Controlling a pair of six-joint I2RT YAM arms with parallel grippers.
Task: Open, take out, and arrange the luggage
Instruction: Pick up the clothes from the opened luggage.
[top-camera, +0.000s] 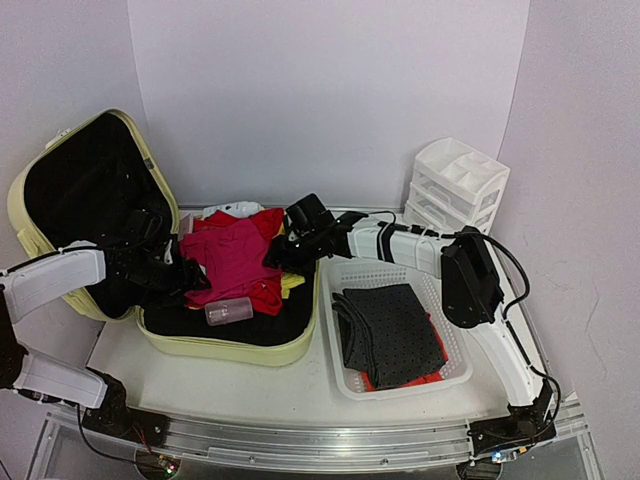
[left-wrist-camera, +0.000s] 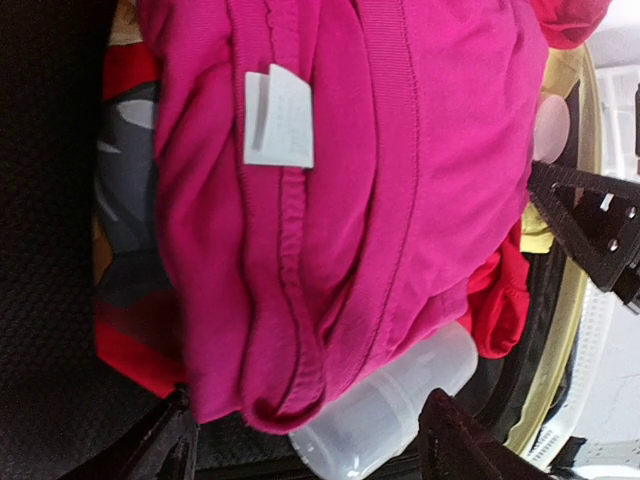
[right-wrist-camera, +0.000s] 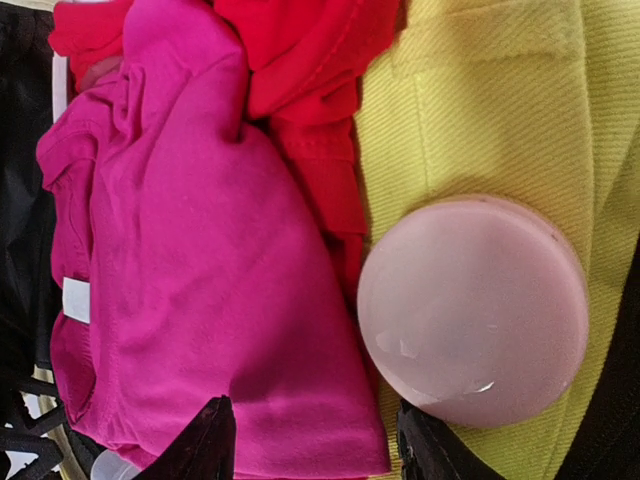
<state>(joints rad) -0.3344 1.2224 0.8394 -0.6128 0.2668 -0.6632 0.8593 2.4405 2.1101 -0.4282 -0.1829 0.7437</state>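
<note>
Two pincers hover over the open luggage, which sits at the left-centre of the overhead view. Its lid leans back at the upper left and its base is full of clothes.

The left gripper stands spread. Its tips straddle the folded edge of the magenta shirt and the clear bottle just beside it, and nothing is pinched. The right gripper is spread too, poised at the shirt's other edge. It is near the pink disc that lies on the yellow cloth.

The step in hand looks like rearranging the shirt inside the luggage. To do it well, the left tips should close on cloth alone, biting the thick fold and keeping off the bottle, which would likely roll or slip. The right should take a matching fold, clear of the red garment bunched alongside. That way the shirt rises flat and drags nothing with it.
</note>
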